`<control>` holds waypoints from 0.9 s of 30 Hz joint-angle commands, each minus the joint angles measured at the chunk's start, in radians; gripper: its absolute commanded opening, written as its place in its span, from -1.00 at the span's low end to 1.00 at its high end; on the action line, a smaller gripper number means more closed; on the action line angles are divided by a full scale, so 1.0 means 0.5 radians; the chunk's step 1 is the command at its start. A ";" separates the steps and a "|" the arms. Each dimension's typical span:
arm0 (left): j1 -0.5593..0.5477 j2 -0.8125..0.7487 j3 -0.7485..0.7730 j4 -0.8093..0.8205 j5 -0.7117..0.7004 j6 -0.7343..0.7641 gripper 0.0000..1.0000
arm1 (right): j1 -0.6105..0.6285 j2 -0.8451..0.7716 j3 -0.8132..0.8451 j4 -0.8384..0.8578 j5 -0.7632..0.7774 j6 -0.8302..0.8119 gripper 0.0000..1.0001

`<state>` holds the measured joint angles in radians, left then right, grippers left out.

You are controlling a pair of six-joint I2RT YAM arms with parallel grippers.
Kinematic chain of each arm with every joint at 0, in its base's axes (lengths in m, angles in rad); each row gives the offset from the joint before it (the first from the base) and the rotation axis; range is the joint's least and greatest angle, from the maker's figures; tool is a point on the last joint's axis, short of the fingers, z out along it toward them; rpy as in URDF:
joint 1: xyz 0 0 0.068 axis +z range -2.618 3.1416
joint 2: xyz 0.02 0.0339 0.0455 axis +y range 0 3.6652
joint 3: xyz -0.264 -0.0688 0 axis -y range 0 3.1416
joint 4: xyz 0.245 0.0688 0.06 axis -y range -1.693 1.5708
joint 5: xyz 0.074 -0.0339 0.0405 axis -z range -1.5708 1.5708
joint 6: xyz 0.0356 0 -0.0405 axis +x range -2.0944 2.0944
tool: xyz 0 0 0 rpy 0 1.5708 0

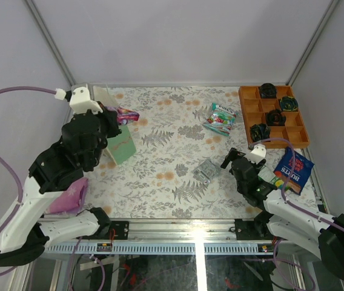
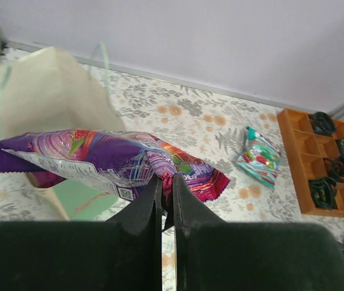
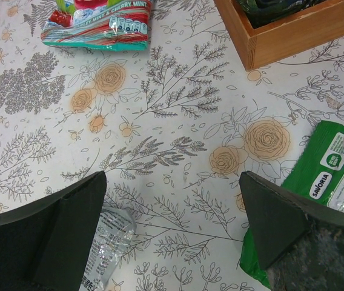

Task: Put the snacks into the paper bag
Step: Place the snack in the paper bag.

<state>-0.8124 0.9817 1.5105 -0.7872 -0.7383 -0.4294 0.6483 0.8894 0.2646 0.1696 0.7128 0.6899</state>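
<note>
My left gripper (image 2: 166, 182) is shut on the magenta bag (image 2: 99, 160) and holds it in the air just beside the top of the upright paper bag (image 2: 45, 91); both show in the top view, the magenta bag (image 1: 128, 114) by the paper bag (image 1: 119, 144). My right gripper (image 3: 172, 200) is open and empty over the cloth, between a silver wrapper (image 3: 105, 248) on its left and a green packet (image 3: 332, 176) on its right. A clear green-red sweets bag (image 1: 220, 117) lies mid-table. A blue BURTS crisp bag (image 1: 294, 168) lies at the right.
An orange compartment tray (image 1: 299, 130) with dark round objects stands at the back right. A flat pink item (image 1: 69, 197) lies at the near left under my left arm. The silver wrapper (image 1: 206, 171) lies near the table's middle.
</note>
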 commanded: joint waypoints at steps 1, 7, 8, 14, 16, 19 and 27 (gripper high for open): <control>0.010 -0.100 0.001 0.042 -0.244 0.070 -1.00 | 0.016 0.007 0.084 0.069 0.006 0.026 0.98; 0.008 -0.170 -0.122 0.210 -0.294 0.212 -1.00 | 0.016 0.003 0.078 0.070 0.004 0.024 0.98; 0.010 -0.158 -0.127 0.224 -0.310 0.233 -1.00 | 0.016 0.006 0.082 0.071 0.006 0.023 0.99; 0.013 -0.044 -0.137 0.364 -0.354 0.395 -1.00 | 0.016 0.016 0.083 0.070 0.007 0.019 0.98; 0.024 -0.006 -0.124 0.411 -0.368 0.456 -1.00 | 0.016 0.011 0.081 0.065 0.012 0.019 0.98; 0.059 0.068 -0.101 0.440 -0.364 0.553 -1.00 | 0.016 0.001 0.078 0.067 0.014 0.019 0.99; 0.366 0.129 -0.192 0.497 -0.130 0.570 -1.00 | 0.016 0.006 0.083 0.060 0.013 0.019 0.99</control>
<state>-0.6960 1.0599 1.4334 -0.6460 -0.8532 -0.1795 0.6483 0.8967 0.2646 0.1696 0.7128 0.6895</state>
